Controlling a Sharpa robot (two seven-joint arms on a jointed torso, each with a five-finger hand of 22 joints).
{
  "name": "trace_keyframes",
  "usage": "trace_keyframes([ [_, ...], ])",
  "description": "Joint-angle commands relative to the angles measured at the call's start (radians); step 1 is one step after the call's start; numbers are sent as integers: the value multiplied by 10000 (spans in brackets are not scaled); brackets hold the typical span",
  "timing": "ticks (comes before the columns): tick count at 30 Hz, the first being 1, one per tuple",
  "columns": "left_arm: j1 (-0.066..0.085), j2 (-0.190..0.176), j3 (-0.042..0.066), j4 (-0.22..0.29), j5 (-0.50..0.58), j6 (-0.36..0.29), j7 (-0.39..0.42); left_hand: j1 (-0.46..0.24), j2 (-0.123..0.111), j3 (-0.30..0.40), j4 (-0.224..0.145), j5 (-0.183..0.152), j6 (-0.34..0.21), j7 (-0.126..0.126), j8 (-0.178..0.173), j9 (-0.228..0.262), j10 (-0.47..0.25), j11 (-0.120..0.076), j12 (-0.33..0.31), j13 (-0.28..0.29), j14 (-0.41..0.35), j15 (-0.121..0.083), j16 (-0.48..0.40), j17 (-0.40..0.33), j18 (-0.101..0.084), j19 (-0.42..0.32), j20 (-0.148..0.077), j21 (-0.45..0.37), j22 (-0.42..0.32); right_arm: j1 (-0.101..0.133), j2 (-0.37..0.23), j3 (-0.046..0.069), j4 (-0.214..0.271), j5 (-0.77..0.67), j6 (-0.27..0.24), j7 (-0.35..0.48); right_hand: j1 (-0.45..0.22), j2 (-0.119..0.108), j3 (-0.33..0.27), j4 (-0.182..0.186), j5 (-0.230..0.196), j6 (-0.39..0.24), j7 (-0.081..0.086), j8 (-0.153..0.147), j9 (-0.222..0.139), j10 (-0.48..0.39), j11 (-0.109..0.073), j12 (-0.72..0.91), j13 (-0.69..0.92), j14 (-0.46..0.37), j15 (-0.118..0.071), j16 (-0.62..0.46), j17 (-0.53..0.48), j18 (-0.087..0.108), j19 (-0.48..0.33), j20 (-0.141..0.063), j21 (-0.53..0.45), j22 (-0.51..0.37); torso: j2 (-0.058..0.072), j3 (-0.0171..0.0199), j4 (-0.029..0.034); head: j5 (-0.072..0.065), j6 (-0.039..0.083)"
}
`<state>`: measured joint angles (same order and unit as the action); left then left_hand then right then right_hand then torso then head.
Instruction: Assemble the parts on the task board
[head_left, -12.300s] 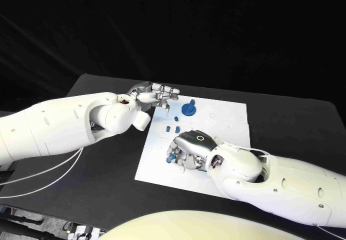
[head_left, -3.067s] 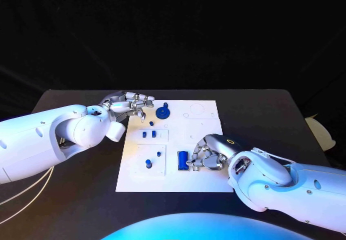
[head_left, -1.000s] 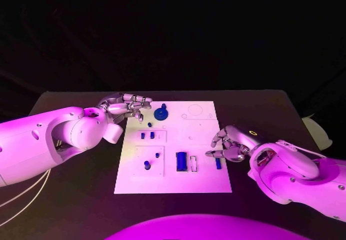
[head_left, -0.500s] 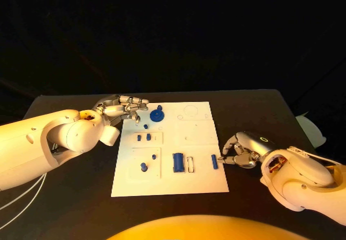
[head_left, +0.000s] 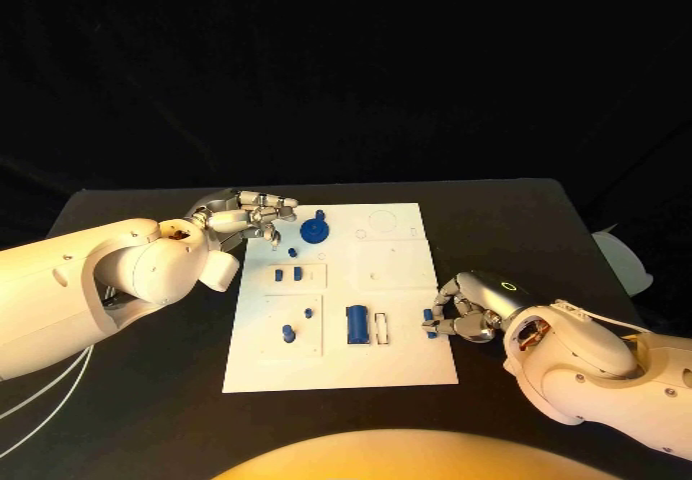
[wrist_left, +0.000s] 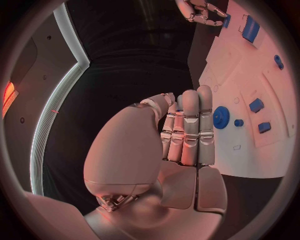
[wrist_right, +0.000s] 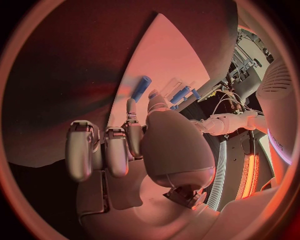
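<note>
The white task board (head_left: 397, 270) lies mid-table. On it are a blue gear (head_left: 315, 232), four short blue pegs (head_left: 290, 273), two small blue pieces (head_left: 294, 326), a blue block (head_left: 356, 323) and a small blue bar (head_left: 430, 323) near the right edge. My right hand (head_left: 464, 310) sits at that edge, curled, its fingertips on the bar (wrist_right: 140, 89); a grip cannot be made out. My left hand (head_left: 253, 213) rests by the board's far left corner. Its fingers (wrist_left: 187, 127) are bent in side by side and hold nothing, with the gear (wrist_left: 221, 117) just beyond them.
A narrow white slot (head_left: 382, 327) stands beside the blue block. A pale object (head_left: 617, 262) sits at the table's right edge. Black table (head_left: 159, 390) surrounds the board. The left wrist view shows the right hand (wrist_left: 203, 11) at the board's (wrist_left: 244, 75) other side.
My right hand has left the blue block for the board's right edge and closed in on the small blue bar, its fingertips now on it. The left hand has stayed put.
</note>
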<state>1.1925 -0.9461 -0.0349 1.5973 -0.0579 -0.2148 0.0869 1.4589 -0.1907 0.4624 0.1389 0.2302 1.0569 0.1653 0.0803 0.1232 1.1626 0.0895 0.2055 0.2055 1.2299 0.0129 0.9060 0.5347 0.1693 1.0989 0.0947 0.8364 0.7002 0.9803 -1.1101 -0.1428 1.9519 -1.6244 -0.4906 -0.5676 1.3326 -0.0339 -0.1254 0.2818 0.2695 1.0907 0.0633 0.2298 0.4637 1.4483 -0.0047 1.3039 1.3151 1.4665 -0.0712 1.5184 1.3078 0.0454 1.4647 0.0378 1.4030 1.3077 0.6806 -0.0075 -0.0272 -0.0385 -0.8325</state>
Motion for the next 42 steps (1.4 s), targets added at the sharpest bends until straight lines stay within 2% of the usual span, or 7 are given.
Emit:
trace_keyframes([
  [1,3,1,5,24,42,184,34,-20,87,-45,37,5,-50,53,-3,-9,-66,30,55,10,-70,-8,-19,-10,151,-39,55,-64,-10,-32,70,-3,-51,-217,-76,-112,-9,163,-12,51,61,97,5,-39,-18,26,-53,-39,493,844,11,37,1734,-103,391,52,-43,2169,4,4,2,26,-36],
  [18,3,-44,4,51,42,220,-8,-20,87,-45,37,5,-50,53,-3,-9,-66,30,55,10,-70,-8,-19,-10,151,-39,55,-64,-10,-171,481,-4,-442,-726,771,-150,516,144,70,-185,91,366,-112,-90,-59,25,-156,-94,471,847,-76,41,1748,-107,403,-20,-20,2177,0,3,-2,102,-106],
  [25,3,-58,4,61,40,239,-41,-20,87,-45,37,5,-50,53,-3,-9,-66,30,55,10,-70,-8,-19,-10,151,-39,55,-64,-10,-208,600,-5,-529,-1232,1354,-182,909,26,122,-416,-120,447,-134,-127,-77,1,-179,-151,444,842,-99,26,1726,-101,388,-47,-58,2167,-3,4,-3,111,-135],
  [28,3,-62,4,62,39,243,-51,-20,87,-45,37,5,-50,53,-3,-9,-66,30,55,10,-70,-8,-19,-10,151,-39,55,-64,-10,-214,629,-6,-522,-1452,1568,-188,1066,-31,199,-491,-566,477,-125,-174,-101,-12,-170,-180,434,840,-99,20,1718,-97,377,-54,-86,2160,-4,2,-11,119,-150],
  [33,3,-64,4,66,35,257,-66,-12,96,-40,30,11,-55,51,0,-15,-81,28,68,13,-74,-10,-16,-14,152,-37,56,-72,-14,-218,670,-6,-508,-1656,1743,-195,1077,-160,203,-504,-650,457,-97,-209,-116,-48,-153,-246,393,832,-86,1,1688,-87,355,-49,-143,2145,-8,3,-10,115,-170],
  [38,3,-62,4,67,30,263,-72,-9,96,-39,27,12,-56,50,0,-15,-84,28,69,13,-74,-10,-15,-15,153,-37,56,-73,-15,-220,723,-6,-469,-1736,1639,-210,1307,-159,481,-527,424,500,-121,-272,-156,-57,-177,-241,415,837,-99,10,1709,-94,373,-55,-100,2158,-7,5,-6,119,-176],
  [42,3,-60,4,67,24,262,-72,20,104,-26,4,19,-61,49,2,-20,-97,24,81,16,-78,-13,-13,-19,155,-35,54,-78,-17,-220,735,-4,-387,-1683,1312,-243,1813,116,1017,-703,524,539,-198,-314,-185,-44,-245,-227,437,851,-159,40,1764,-112,412,-95,-8,2184,-10,3,-3,129,-192],
])
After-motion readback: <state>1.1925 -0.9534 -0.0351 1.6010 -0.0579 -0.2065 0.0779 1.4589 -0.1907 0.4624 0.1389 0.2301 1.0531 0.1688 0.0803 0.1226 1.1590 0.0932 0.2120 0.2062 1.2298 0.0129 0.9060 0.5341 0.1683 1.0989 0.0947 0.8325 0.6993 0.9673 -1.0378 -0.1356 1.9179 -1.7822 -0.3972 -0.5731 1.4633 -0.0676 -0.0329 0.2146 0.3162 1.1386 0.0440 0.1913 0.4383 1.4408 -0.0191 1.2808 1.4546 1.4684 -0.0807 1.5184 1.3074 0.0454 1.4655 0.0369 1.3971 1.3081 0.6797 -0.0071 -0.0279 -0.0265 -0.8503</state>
